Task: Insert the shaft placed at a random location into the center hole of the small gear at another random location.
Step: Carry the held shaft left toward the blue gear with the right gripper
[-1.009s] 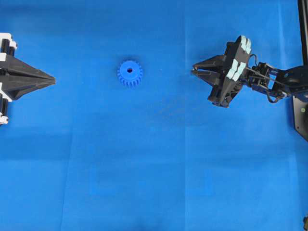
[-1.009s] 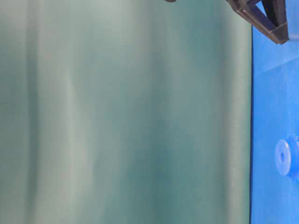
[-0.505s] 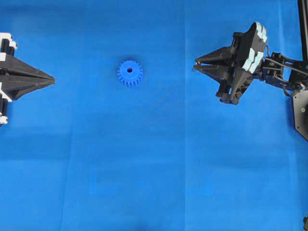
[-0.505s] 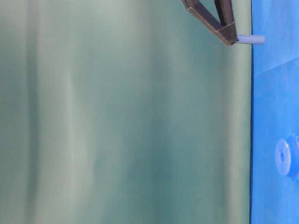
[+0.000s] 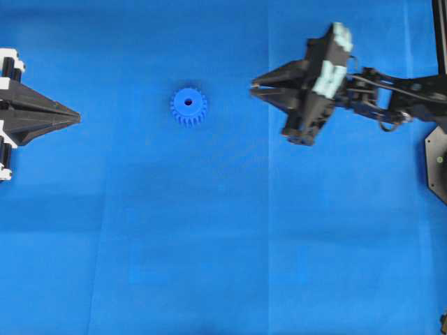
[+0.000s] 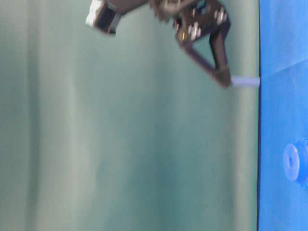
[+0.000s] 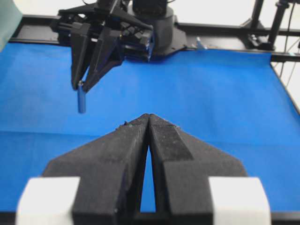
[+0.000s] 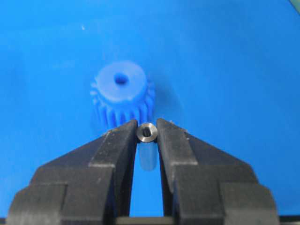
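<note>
The small blue gear (image 5: 188,106) lies flat on the blue sheet, its center hole (image 5: 188,102) facing up; it also shows in the right wrist view (image 8: 122,100) and at the table-level view's right edge (image 6: 291,162). My right gripper (image 5: 254,88) is shut on the shaft (image 8: 146,132), a blue pin held upright between the fingertips, hanging above the sheet (image 6: 245,81) (image 7: 81,100), to the right of the gear and apart from it. My left gripper (image 5: 75,116) is shut and empty at the left edge, well left of the gear.
The blue sheet (image 5: 223,244) covers the table. A black frame and arm base (image 7: 154,28) stand at the far side in the left wrist view. A green backdrop (image 6: 120,144) fills the table-level view.
My right gripper has moved left toward the gear with the shaft in it, and in the table-level view it has come further into the frame. The left gripper and gear have not moved.
</note>
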Robot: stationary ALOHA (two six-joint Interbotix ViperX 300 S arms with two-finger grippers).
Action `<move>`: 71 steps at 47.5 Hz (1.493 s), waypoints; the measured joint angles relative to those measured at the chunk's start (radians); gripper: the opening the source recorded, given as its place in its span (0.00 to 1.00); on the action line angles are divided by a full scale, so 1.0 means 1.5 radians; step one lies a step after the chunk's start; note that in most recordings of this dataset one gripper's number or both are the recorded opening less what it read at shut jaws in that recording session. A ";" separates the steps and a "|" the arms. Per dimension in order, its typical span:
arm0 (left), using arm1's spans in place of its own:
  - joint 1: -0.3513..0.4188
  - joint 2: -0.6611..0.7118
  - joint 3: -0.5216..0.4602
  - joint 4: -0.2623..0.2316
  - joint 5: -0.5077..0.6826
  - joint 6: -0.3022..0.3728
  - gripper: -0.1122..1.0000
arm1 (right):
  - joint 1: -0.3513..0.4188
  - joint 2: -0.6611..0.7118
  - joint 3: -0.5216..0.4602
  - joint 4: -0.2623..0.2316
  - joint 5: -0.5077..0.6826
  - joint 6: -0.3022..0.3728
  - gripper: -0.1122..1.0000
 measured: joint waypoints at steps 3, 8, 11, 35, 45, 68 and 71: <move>0.000 0.000 0.000 0.000 0.002 0.000 0.10 | 0.000 0.020 -0.030 -0.003 0.010 0.000 0.13; 0.000 0.000 0.000 0.000 0.008 -0.001 0.10 | 0.001 0.057 -0.079 -0.006 0.030 0.000 0.13; 0.000 0.000 0.000 -0.001 0.008 0.000 0.10 | 0.003 0.079 -0.110 -0.009 0.041 -0.001 0.13; 0.000 0.000 -0.001 0.000 0.010 0.000 0.10 | 0.011 0.149 -0.223 -0.028 0.071 -0.002 0.13; 0.000 0.000 -0.001 -0.001 0.011 0.000 0.10 | 0.011 0.175 -0.222 -0.028 0.066 -0.002 0.13; 0.000 0.000 0.000 0.000 0.011 -0.001 0.10 | 0.012 0.233 -0.223 -0.026 0.025 0.002 0.13; 0.000 0.000 0.000 -0.001 0.011 0.000 0.10 | 0.012 0.237 -0.223 -0.025 0.021 0.003 0.13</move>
